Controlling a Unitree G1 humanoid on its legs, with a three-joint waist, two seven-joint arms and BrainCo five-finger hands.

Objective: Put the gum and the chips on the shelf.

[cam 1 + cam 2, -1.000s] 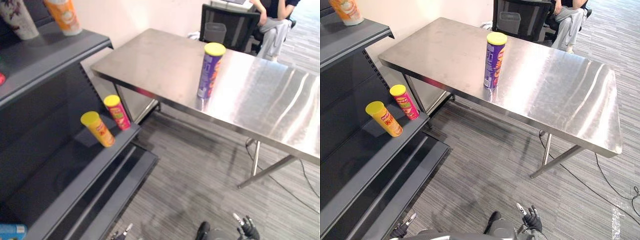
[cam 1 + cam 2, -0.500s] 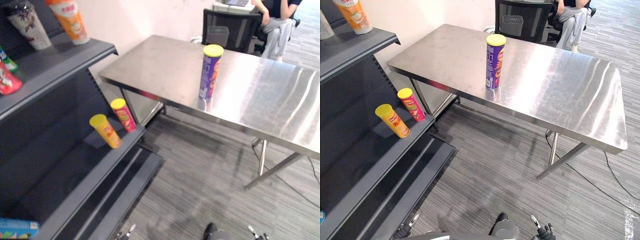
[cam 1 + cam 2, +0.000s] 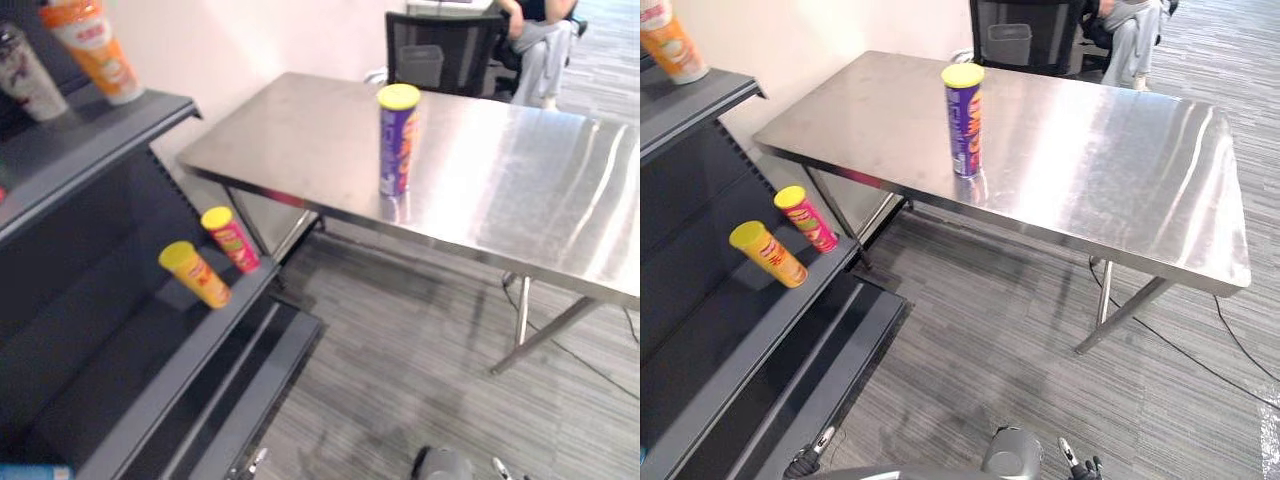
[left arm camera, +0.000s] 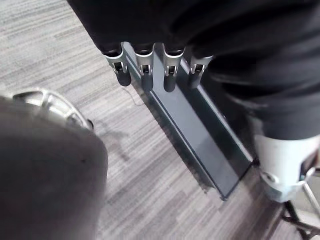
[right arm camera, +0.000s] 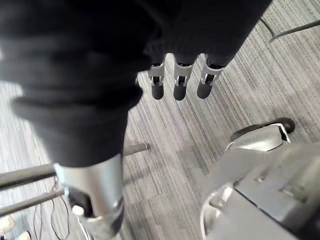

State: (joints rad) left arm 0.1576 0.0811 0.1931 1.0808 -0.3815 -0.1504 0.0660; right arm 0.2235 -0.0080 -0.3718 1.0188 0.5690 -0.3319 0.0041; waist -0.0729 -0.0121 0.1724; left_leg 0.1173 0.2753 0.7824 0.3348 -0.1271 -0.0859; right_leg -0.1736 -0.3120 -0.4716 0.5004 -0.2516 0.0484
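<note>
The purple chips can (image 3: 398, 140) stands upright near the steel table's (image 3: 520, 190) front edge, well apart from the shelf (image 3: 150, 345), and since the left hand (image 4: 145, 70) and right hand (image 5: 180, 82) hang low with fingers straight and empty, stepping closer first should allow a steady mid-body grasp.

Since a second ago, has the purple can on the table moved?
No. The purple can stands at the same spot by the near edge of the table; only the camera has shifted.

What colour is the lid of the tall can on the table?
Yellow lid on a purple can; best in the right eye view.
</note>
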